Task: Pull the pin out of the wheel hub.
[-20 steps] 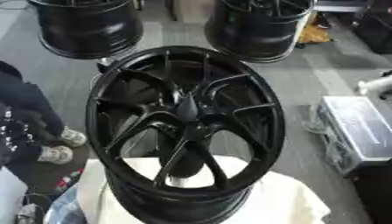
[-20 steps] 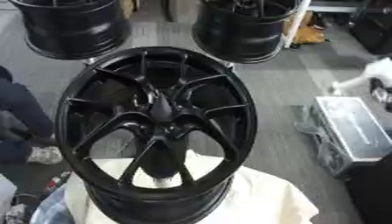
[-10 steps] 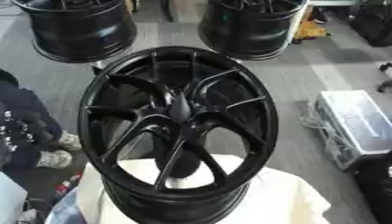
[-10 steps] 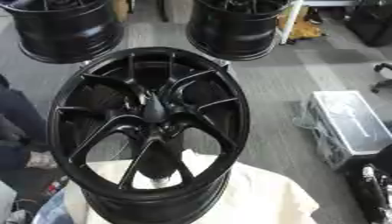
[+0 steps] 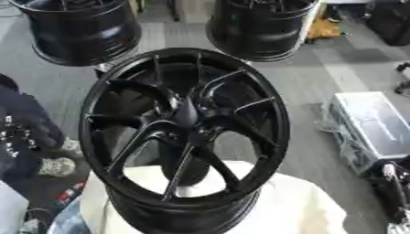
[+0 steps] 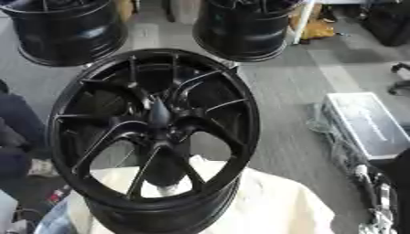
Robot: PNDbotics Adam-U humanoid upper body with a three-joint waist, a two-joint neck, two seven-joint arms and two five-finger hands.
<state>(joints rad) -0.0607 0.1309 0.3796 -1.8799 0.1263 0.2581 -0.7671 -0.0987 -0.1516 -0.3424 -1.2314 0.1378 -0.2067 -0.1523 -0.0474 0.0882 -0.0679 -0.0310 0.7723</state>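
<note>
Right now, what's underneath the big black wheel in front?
The wheel rests on a cream cloth, which shows through the lower spoke gaps and spreads to its right. What the cloth covers is hidden. A dark cone-shaped pin stands at the hub.

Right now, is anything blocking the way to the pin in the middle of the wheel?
Nothing visible does. The pin stands up from the hub of the black wheel, with open space above it and spokes only around its base. The right hand is in view at the lower right edge, but the hands' own paths cannot be judged.
</note>
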